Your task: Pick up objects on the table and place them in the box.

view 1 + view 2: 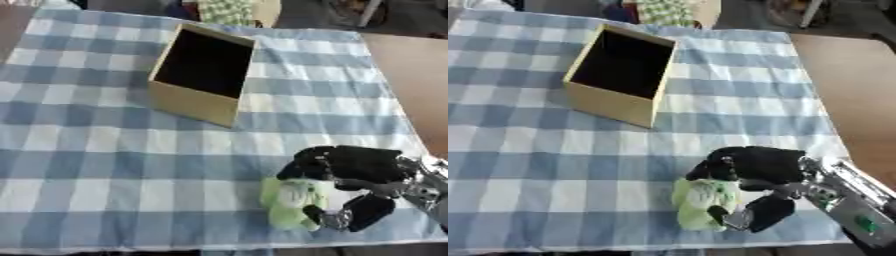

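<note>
**Right hand closing on green soft item, box still to reach**

Nearest the camera: pale green soft object [700,204], maybe a small plush or bundled cloth, hard to say which. It lies on the blue-and-white checked tablecloth [105,165] near the front edge, right of centre. Right hand [756,167] comes in from the lower right, palm over the object's top, fingers curled around its upper side and thumb [767,212] tucked at its lower right. Looks like a pinch on the object, which is not lifted yet.

Step in hand: grasp, first half of pick-and-place. Next move calls for a lift clear of the cloth, then a carry up and left to the open cardboard box [194,102], which stands well apart toward the far side, its dark opening tilted toward the camera.

Nothing lies on the cloth between object and box. Bare brown tabletop [411,80] shows at right. Left hand not visible.
</note>
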